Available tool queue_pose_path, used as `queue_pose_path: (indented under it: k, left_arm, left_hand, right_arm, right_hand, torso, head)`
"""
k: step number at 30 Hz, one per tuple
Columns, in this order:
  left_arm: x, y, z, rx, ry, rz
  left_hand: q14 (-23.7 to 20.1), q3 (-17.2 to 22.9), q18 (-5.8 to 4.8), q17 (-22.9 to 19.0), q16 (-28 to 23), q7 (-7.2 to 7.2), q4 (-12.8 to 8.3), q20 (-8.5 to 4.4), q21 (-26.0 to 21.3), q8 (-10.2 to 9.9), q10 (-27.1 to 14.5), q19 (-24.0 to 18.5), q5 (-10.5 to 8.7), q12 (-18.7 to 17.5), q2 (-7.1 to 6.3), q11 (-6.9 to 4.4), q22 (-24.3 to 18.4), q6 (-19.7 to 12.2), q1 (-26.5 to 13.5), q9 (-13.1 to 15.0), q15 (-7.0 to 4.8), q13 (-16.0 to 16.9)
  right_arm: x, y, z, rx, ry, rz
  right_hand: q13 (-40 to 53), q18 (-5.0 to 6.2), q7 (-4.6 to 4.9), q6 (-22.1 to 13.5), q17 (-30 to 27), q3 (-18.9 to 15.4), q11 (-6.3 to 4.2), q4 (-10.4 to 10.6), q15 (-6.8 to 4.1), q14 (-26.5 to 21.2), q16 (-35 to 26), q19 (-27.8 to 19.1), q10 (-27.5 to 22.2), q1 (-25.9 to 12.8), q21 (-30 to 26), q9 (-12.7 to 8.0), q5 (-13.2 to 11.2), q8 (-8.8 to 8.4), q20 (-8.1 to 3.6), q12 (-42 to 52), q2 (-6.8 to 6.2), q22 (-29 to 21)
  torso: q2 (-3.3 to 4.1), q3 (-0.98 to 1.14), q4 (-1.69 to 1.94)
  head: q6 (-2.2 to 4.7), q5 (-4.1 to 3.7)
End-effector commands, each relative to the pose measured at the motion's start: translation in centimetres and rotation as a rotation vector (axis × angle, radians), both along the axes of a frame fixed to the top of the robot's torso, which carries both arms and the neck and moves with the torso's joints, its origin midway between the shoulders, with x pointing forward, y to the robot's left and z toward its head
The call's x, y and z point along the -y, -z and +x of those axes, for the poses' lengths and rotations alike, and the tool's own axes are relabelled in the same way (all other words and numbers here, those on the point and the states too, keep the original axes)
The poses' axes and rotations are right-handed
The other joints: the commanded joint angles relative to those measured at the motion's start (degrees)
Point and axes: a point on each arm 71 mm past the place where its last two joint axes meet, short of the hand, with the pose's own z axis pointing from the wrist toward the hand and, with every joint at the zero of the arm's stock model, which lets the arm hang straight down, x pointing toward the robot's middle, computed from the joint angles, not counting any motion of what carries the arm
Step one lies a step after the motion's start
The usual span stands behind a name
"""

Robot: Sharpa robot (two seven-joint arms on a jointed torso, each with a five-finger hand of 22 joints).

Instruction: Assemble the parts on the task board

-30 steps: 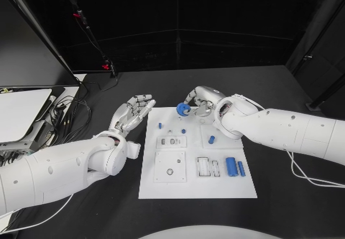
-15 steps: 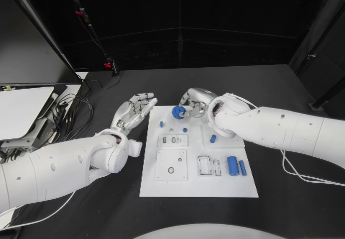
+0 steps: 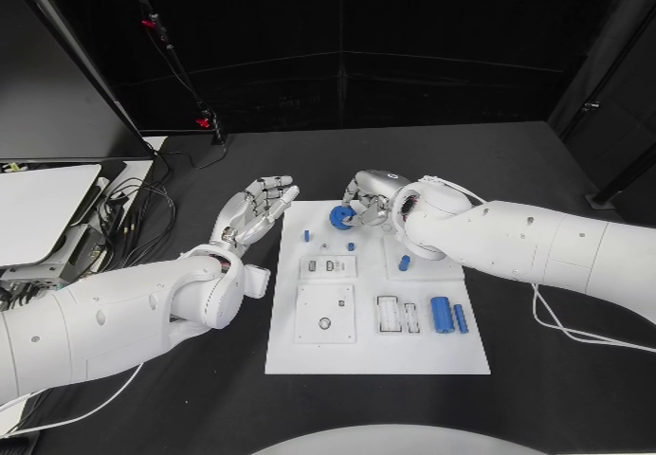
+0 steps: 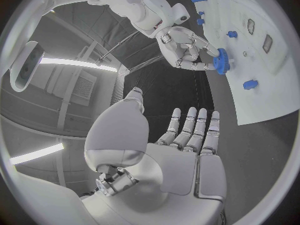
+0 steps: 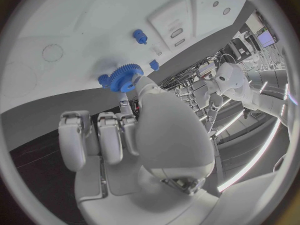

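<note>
Blue against the white task board (image 3: 376, 355), seen from the head: a toothed gear (image 3: 342, 217) pinched in the right hand (image 3: 367, 199) over the board's far edge, left of the middle, tilted so its flat face turns toward the left hand (image 3: 257, 210). Left hand hovering just off the board's left edge, palm up, fingers straight and spread, holding nothing. Farther along the board, a thick blue cylinder (image 3: 440, 315) and a thinner blue rod (image 3: 460, 319) lying side by side near the right edge, long axes running front to back; a short blue peg (image 3: 405, 263) nearer the middle, and two smaller blue pegs (image 3: 352, 246) near the far end. From the left wrist: open palm and parted fingers of the left hand (image 4: 187, 155) with bare air above them, and beyond, the right hand (image 4: 184, 47) gripping the gear (image 4: 220, 62) by its rim, teeth plainly visible around the edge, gear close over the board (image 4: 262, 97); two pegs (image 4: 250, 84) standing on the white surface nearby. From the right wrist: the right hand (image 5: 125, 130) from behind, the gear (image 5: 125, 77) at the fingertips, a raised hub showing beside the toothed disc, axis pointing roughly toward the board (image 5: 94, 25), whether touching it hard to tell. Faint circle outlines and rectangular recesses on the board here, plus a small blue peg (image 5: 140, 36).
</note>
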Motion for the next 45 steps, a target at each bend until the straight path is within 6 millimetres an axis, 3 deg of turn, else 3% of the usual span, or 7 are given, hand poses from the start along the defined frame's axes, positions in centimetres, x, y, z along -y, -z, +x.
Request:
queue_pose_path:
  k: [1, 19, 25, 33, 45]
  left_arm:
    - [0.1, -1.9, -0.6, 0.256, 0.037, -0.086]
    - [0.1, -1.9, -0.6, 0.255, 0.038, -0.086]
    - [0.2, -1.9, -0.6, 0.254, 0.038, -0.085]
    - [0.2, -1.9, -0.6, 0.254, 0.038, -0.085]
    - [0.2, -1.9, -0.6, 0.253, 0.037, -0.084]
  left_hand:
    - [-0.1, 0.43, 0.93, -0.09, 0.25, 9.48, -0.07, 0.07, 0.2, 0.32, -0.3, -0.32, 0.19, 0.37, 0.45, 0.05, 0.07, 0.06, -0.1, -0.09, 0.45, -0.07]
    - [-0.1, 0.43, 0.93, -0.09, 0.25, 9.48, -0.07, 0.07, 0.2, 0.32, -0.3, -0.32, 0.19, 0.37, 0.45, 0.05, 0.07, 0.06, -0.1, -0.09, 0.45, -0.07]
    - [-0.1, 0.43, 0.93, -0.09, 0.25, 9.48, -0.07, 0.07, 0.2, 0.32, -0.3, -0.32, 0.19, 0.37, 0.45, 0.05, 0.07, 0.06, -0.1, -0.09, 0.45, -0.07]
    - [-0.11, 0.44, 0.92, -0.09, 0.27, 9.48, -0.07, 0.08, 0.22, 0.34, -0.31, -0.33, 0.21, 0.4, 0.55, 0.05, 0.09, 0.06, -0.09, -0.12, 0.45, -0.07]
    - [-0.11, 0.47, 0.92, -0.09, 0.29, 9.48, -0.08, 0.08, 0.24, 0.37, -0.31, -0.34, 0.24, 0.43, 0.65, 0.05, 0.1, 0.07, -0.08, -0.16, 0.46, -0.07]
  right_arm:
    - [-0.2, 0.1, 0.2, -0.005, -0.006, -0.039]
    - [-0.4, 0.7, 0.7, -0.025, 0.005, -0.069]
    - [-0.4, 0.8, 0.8, -0.029, 0.008, -0.073]
    - [-0.3, 1.1, 0.8, -0.047, 0.013, -0.087]
    - [-0.3, 1.3, 0.7, -0.068, 0.009, -0.103]
  right_hand:
    - [15.08, -0.42, -2.23, 3.11, 15.08, 0.0, 0.03, -0.35, -0.2, 6.05, 0.14, 5.86, 6.07, -0.36, 0.19, 0.49, -0.06, -0.16, -0.32, 0.15, 0.5, 15.1]
    - [15.08, -0.42, -2.2, 2.77, 15.08, 0.0, 0.07, -0.46, -0.18, 6.05, 0.14, 5.86, 6.07, -0.49, 0.19, 0.42, -0.22, -1.03, -0.29, 0.15, 0.61, 15.1]
    - [15.08, -0.42, -2.35, 1.74, 15.08, -0.07, -0.04, -0.74, -0.2, 6.05, 0.14, 5.86, 6.07, -0.61, 0.19, 0.35, -0.33, -2.57, -0.29, 0.15, 0.49, 15.1]
    - [15.08, -0.42, -3.57, -1.33, 15.08, -0.09, -1.07, -1.51, -0.85, 6.05, 0.14, 5.86, 6.07, -0.57, 0.19, 0.39, -0.69, -5.86, -0.77, 0.15, 0.23, 15.1]
    - [15.08, -0.42, -4.16, -1.85, 15.08, -0.16, -1.65, -1.87, -1.16, 6.05, 0.14, 5.86, 6.07, -0.64, 0.19, 0.58, -0.76, -6.76, -1.09, 0.15, 0.07, 15.1]
  torso:
    - [0.01, 0.01, 0.04]
    - [0.0, 0.0, 0.04]
    - [0.0, 0.0, 0.0]
    - [-0.01, 0.01, 0.04]
    - [-0.02, -0.02, -0.04]
  head:
    - [0.0, -0.14]
    - [0.18, -0.2]
    - [0.23, -0.15]
    - [0.2, -0.11]
    - [0.11, -0.09]
